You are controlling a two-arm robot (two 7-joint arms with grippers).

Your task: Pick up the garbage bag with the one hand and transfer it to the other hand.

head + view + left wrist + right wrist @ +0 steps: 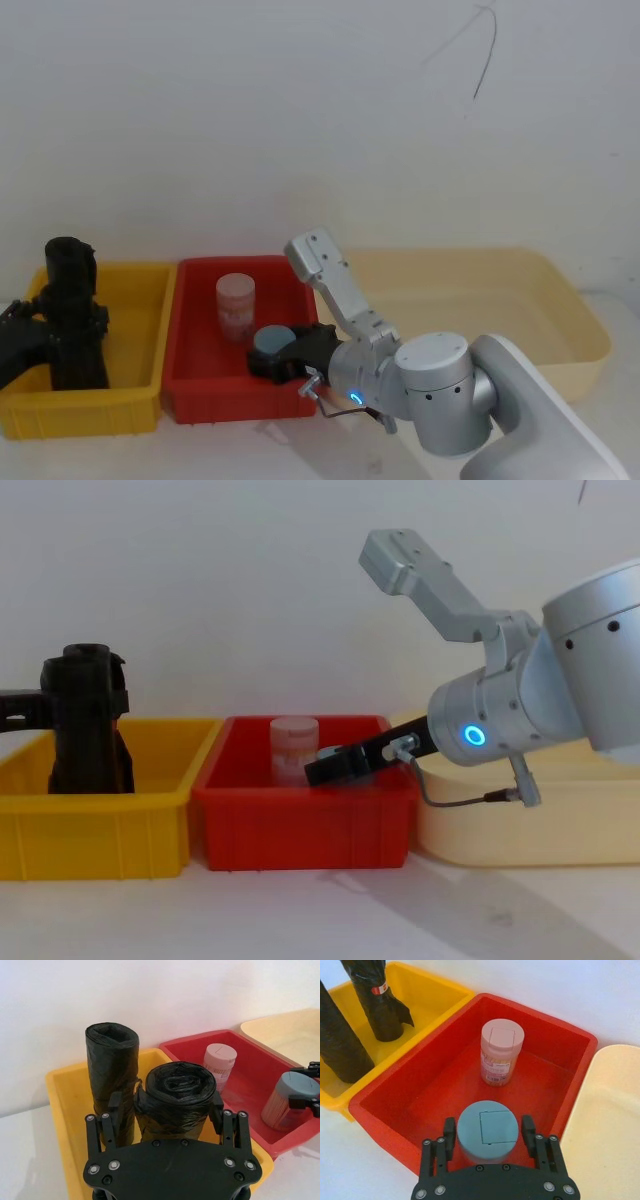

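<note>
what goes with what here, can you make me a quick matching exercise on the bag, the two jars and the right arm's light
Things:
1 garbage bag
2 pink-lidded jar
3 grey-lidded jar
4 right arm's ring light

Matches:
a blue
b tilted, at the right claw
c in the yellow bin, at the left claw
d upright and untouched in the red bin

Pairs: 1-c, 2-d, 3-b, 4-a

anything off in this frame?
Yes: the right hand is closing on the grey-lidded jar, tilted, in the red bin, though the task concerns the garbage bag, standing in the yellow bin at the left hand.
</note>
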